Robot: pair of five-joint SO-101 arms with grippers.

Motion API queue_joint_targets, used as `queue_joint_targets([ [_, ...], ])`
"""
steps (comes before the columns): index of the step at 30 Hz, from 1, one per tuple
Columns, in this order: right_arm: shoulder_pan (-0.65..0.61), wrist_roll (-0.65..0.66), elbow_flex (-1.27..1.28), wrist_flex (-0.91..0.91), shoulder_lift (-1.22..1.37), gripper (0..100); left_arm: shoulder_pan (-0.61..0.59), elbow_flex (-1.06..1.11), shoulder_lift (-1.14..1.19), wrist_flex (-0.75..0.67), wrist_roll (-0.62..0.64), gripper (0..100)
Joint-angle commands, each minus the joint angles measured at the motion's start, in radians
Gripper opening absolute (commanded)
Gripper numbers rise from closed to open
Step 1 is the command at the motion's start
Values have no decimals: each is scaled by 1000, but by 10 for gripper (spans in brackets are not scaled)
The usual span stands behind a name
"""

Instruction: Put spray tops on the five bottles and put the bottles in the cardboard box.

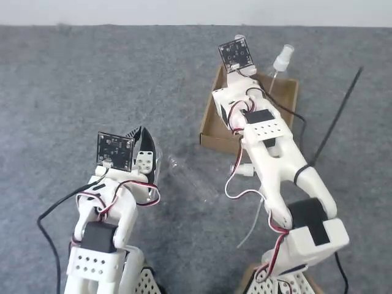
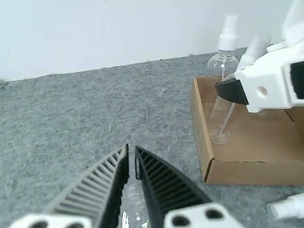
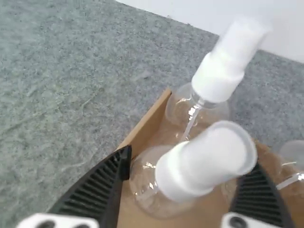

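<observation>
The table is covered by a grey cloth mat [image 1: 92, 79] that looks fuzzy, rough and dull. The brown cardboard box [image 2: 256, 173] is made of stiff paper board. Its walls look flat and dull. The see-through plastic bottles [image 2: 221, 118] are smooth and shiny, and small bright glints are seen on them. Their white plastic spray tops [image 3: 209, 159] are smooth, with a soft shine. The black plastic fingers [image 2: 161, 183] of the left gripper [image 2: 131, 149] are dull and lined with rows of little ridges. The white plastic arm shells [image 1: 275, 153] look smooth and a bit dull.
</observation>
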Motion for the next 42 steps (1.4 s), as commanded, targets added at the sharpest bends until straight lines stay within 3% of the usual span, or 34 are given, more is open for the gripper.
queue_joint_targets([
  [1, -4, -3, -68, 18, -88, 330, -6, -7, 12, -20, 6, 13],
  [7, -1, -3, -123, 42, -127, 330, -6, -7, 14, -20, 6, 13],
  [17, -4, -3, -267, 383, -351, 330, -6, -7, 14, -20, 6, 13],
  [35, 25, 34, -167, 1260, -628, 330, -5, 2, 17, -20, 8, 13],
  [38, 79, 155, -49, 1265, -679, 329, 26, 2, 17, -15, 8, 13],
  [42, 113, 163, 164, 1193, -739, 329, 49, 2, 17, 2, 6, 13],
])
